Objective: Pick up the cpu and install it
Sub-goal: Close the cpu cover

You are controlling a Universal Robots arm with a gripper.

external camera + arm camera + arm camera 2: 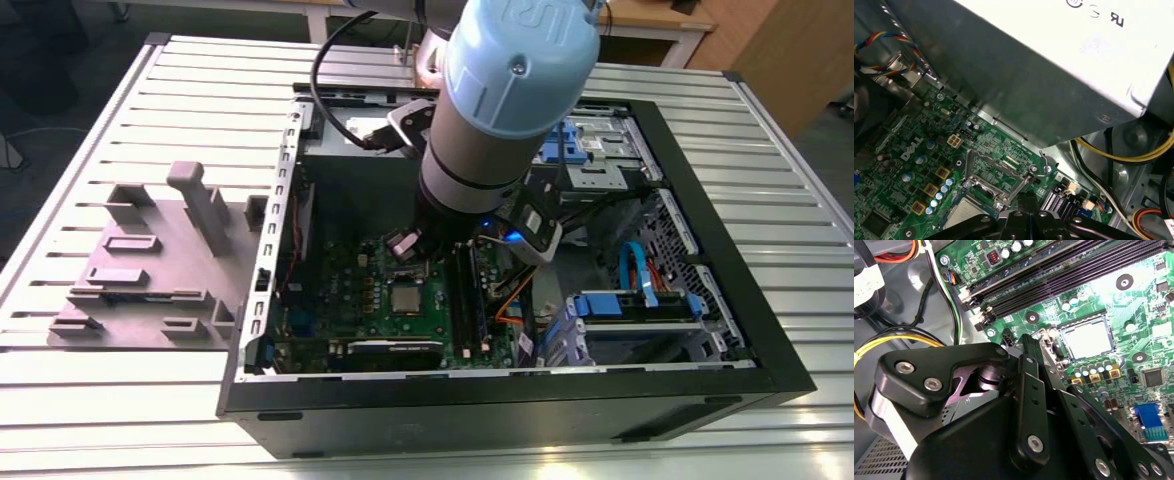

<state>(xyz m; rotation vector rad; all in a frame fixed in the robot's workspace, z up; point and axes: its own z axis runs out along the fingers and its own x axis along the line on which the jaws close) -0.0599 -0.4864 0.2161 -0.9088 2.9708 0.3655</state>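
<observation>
1. Jaws are drawn together, with no gap between their tips in the first wrist view and nothing gripped. The gripper (1026,204) is down inside the open computer case (534,395), close over the green motherboard (904,150).
2. Just beside the jaw tips, and apart from them, the cpu (1086,337) lies flat in its socket, silvery top up and uncovered.
3. Right at the jaw tips, the socket's hinged metal frame (970,167) stands raised off the cpu. Whether the tips touch it cannot be told.
4. A thin wire lever (1045,161) rises near the tips, on the frame's far side from the cpu.
5. Beyond the frame from the jaws looms the large grey metal box (1029,75), and yellow cables (1124,152) run out from under it.
6. Beside the cpu, close to the jaws, lie the long black memory slots (1064,275).
</observation>
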